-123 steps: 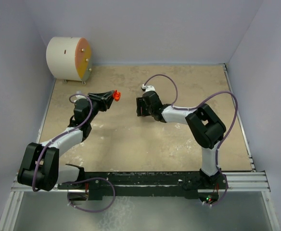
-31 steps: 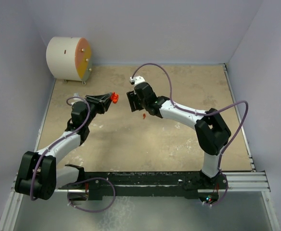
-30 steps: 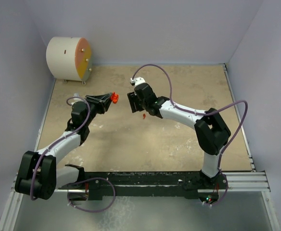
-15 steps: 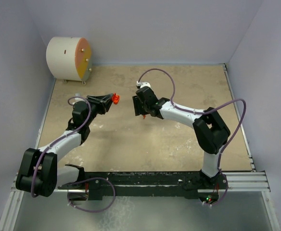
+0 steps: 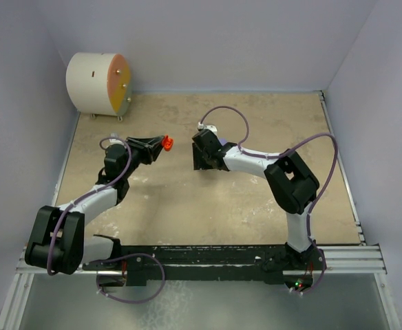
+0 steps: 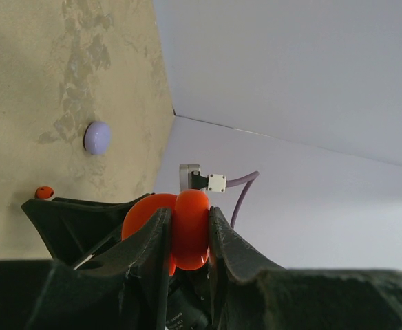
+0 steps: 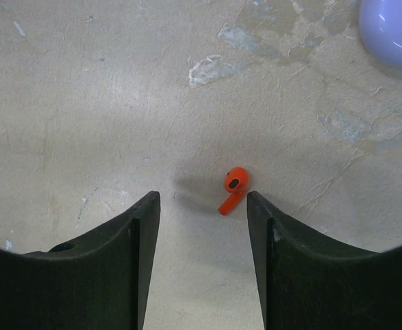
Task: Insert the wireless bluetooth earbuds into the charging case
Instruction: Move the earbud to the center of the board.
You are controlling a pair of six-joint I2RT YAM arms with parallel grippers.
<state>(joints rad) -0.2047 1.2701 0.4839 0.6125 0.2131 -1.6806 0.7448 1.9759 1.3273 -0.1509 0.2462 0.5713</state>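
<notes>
My left gripper (image 6: 187,237) is shut on the open red charging case (image 6: 187,227) and holds it above the table; it shows in the top view too (image 5: 166,143). My right gripper (image 7: 202,206) is open and points down at the table. A red earbud (image 7: 234,187) lies on the table just inside its right fingertip (image 7: 259,210). In the top view the right gripper (image 5: 202,159) hides that earbud. A lavender case (image 7: 394,27) lies beyond it, also seen in the left wrist view (image 6: 97,137). No lavender earbuds are in view.
A white cylinder with an orange face (image 5: 99,84) stands at the table's far left corner. Purple-grey walls close the table on three sides. A small red piece (image 6: 44,192) shows on the table in the left wrist view.
My right gripper has moved slightly nearer, over the red earbud that lay uncovered on the table a second ago. My left gripper has shifted slightly nearer with the red case.
</notes>
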